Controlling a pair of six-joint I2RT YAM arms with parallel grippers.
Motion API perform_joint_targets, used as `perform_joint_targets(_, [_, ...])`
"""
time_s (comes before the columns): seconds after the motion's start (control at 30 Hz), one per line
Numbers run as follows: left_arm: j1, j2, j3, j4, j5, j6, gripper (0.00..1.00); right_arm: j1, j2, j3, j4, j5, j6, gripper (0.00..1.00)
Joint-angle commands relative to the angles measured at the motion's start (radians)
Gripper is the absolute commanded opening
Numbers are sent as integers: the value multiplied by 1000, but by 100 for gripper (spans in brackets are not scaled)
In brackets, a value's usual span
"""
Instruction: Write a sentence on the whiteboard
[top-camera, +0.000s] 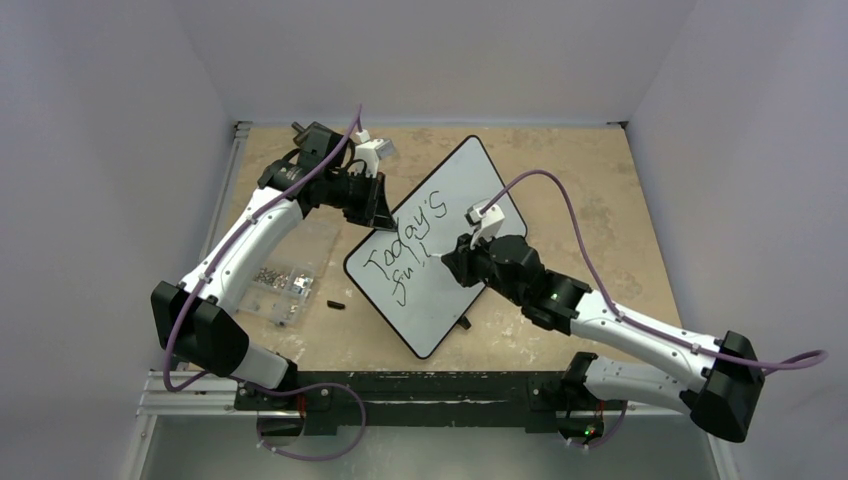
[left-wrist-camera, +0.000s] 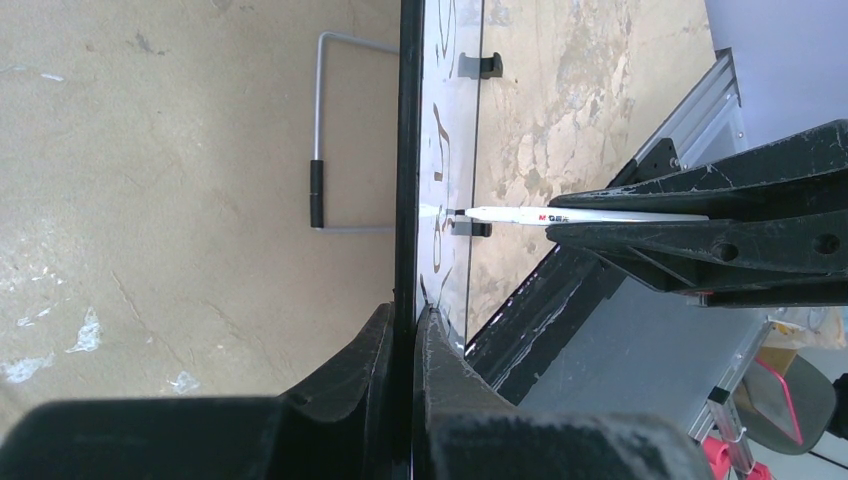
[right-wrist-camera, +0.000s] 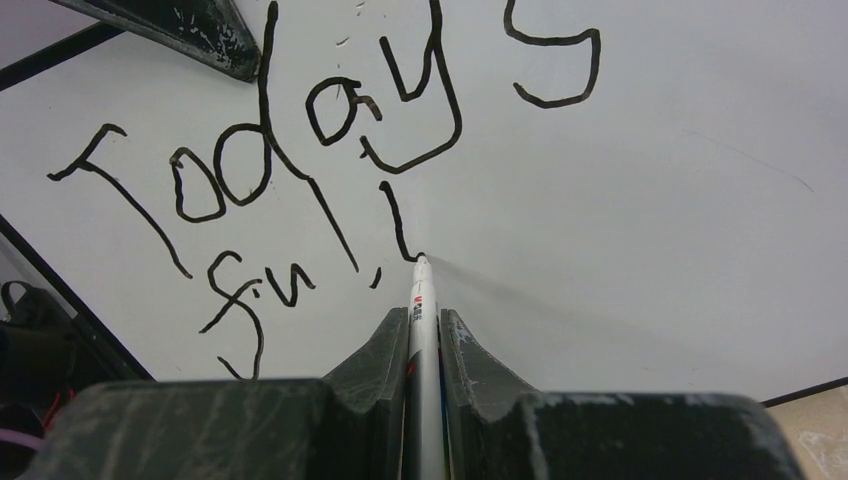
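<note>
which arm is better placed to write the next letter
Right: the right claw grips the marker, tip on the whiteboard where the sentence ends. The left claw is shut on the whiteboard's edge, steadying it.

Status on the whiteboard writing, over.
Left gripper shut on whiteboard edge. Right gripper shut on marker, tip touching board. Sentence: "Today's", second line begun. Nothing blocking the tip.
</note>
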Motion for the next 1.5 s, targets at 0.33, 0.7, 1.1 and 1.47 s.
perform_joint_targets(0.33, [8, -41, 4, 23, -121, 31, 0, -6, -85, 70, -57, 46, -27, 0])
perform_joint_targets(0.7, [8, -28, 7, 12, -119, 38, 0, -47, -105, 58, -46, 67, -55, 0])
perform_joint_targets(1.1, [8, -28, 8, 13, -93, 36, 0, -186, -121, 36, 6, -69, -49, 0])
perform_joint_targets(1.47, [8, -36, 4, 10, -119, 36, 0, -196, -175, -20, 22, -136, -21, 0])
